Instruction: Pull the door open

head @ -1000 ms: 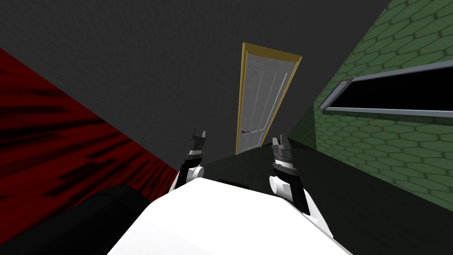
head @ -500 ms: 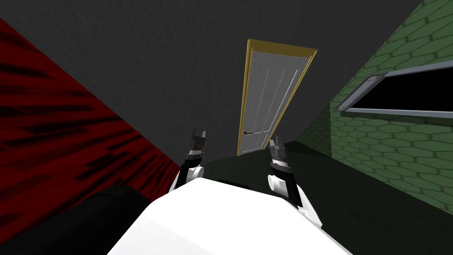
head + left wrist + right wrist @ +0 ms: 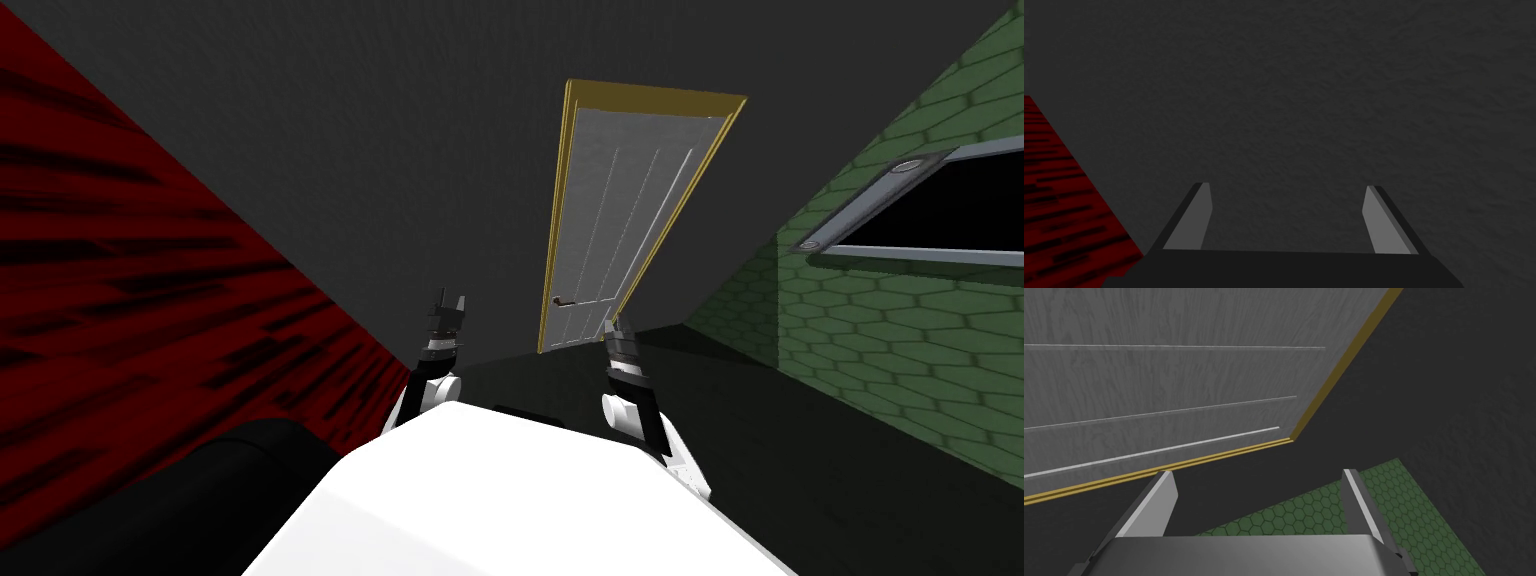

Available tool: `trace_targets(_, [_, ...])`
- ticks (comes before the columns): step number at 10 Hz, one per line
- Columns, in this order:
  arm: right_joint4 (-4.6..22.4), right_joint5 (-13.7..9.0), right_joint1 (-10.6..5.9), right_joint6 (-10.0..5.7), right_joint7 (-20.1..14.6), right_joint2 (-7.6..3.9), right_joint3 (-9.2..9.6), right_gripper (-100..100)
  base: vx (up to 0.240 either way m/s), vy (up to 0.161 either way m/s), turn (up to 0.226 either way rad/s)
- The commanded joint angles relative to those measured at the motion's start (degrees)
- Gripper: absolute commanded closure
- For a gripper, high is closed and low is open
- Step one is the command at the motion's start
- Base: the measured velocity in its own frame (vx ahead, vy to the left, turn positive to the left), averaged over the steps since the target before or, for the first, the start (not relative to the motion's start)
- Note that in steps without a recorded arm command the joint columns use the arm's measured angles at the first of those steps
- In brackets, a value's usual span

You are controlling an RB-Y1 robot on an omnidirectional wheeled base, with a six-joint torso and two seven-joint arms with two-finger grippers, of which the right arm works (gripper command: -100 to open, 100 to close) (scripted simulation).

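Grey door (image 3: 625, 210) looks shut | handle (image 3: 562, 300) untouched | left gripper (image 3: 1284, 186), right gripper (image 3: 1256, 471): jaws apart, short of door.

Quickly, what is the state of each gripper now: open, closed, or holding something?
Left gripper: open, holding nothing.
Right gripper: open, holding nothing, pointing toward the door.

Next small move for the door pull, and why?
Probably steer the open right pincer toward my left, at the dark handle. The grey door sits shut in its yellow frame, and that pincer aims at bare panel and frame, away from the handle.
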Motion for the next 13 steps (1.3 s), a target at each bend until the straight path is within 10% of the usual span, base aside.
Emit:
trace_targets(1, [2.9, -0.4, -0.88, -0.81, -0.4, -0.51, -0.17, -100, 0.037, -0.049, 0.148])
trace_targets(13, [20.1, -2.8, -7.03, -4.40, -2.3, -2.88, -1.04, -100, 0.026, -0.054, 0.104])
